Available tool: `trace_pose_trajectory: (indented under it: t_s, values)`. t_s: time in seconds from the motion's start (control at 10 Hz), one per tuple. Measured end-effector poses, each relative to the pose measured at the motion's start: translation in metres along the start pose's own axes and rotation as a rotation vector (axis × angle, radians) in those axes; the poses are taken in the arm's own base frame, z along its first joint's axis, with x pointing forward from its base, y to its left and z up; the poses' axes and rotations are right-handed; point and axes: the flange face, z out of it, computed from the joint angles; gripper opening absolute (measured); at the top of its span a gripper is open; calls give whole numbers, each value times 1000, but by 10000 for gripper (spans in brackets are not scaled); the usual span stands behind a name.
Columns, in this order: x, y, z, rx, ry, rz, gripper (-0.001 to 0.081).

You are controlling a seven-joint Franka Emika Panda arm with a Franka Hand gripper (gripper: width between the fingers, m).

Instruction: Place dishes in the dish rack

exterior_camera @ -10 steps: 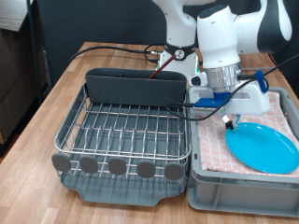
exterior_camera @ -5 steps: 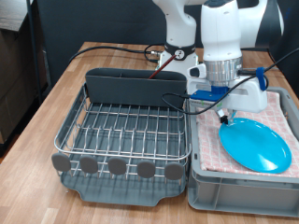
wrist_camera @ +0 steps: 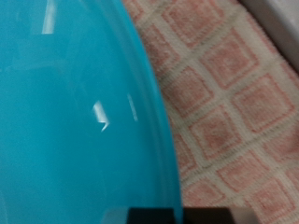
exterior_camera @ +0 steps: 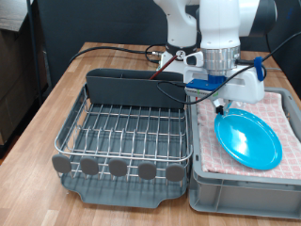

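My gripper [exterior_camera: 222,109] is over the grey crate and is shut on the upper-left rim of the round light-blue plate [exterior_camera: 247,139]. The plate hangs tilted just above the pink checkered cloth [exterior_camera: 288,117]. In the wrist view the plate [wrist_camera: 65,112] fills most of the picture, with the cloth [wrist_camera: 234,103] beside it; the dark fingertips show at its bottom edge. The dish rack [exterior_camera: 122,141] stands empty to the exterior view's left of the crate. The wooden spoon and the white mug are out of view.
The grey crate [exterior_camera: 240,196] sits at the exterior view's right, against the rack. The rack's tall grey compartment [exterior_camera: 136,89] runs along its far side and round grey discs [exterior_camera: 118,168] along its near side. Cables lie on the wooden table [exterior_camera: 66,80] behind.
The gripper has moved up and towards the exterior view's left with the plate. The plate has lifted off the cloth and tilted more steeply.
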Motion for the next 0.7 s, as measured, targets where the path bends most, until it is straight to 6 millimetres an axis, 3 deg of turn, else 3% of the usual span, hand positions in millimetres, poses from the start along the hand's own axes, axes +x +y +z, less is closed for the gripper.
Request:
trace_pose_trajectory:
  t_s: [0.7]
  values:
    - [-4,-2,-51,-118,116,-89,19]
